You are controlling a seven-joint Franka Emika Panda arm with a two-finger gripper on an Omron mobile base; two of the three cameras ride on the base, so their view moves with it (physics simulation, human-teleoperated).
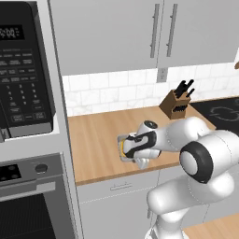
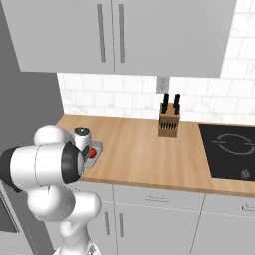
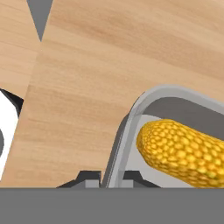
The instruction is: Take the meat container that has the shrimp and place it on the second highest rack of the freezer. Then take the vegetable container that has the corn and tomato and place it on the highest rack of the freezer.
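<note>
The vegetable container (image 3: 131, 118), a light grey shallow tray, rests on the wooden counter (image 1: 93, 135) close to its front edge. In it lie the yellow corn (image 3: 183, 151) and, in the right base view, the red tomato (image 2: 92, 153) in the tray (image 2: 97, 148). My gripper (image 3: 111, 177) comes down over the tray's near rim, with one fingertip on each side of the rim and nearly together, shut on it. The arm's wrist covers most of the tray (image 1: 121, 140) in the left base view. The meat container, the shrimp and the freezer are out of view.
A wooden knife block (image 1: 177, 103) (image 2: 169, 122) stands at the back of the counter. A black cooktop (image 2: 231, 149) lies to the right. The black microwave (image 1: 23, 70) and oven (image 1: 32, 200) column rises at the left. Grey wall cabinets (image 2: 114, 35) hang overhead.
</note>
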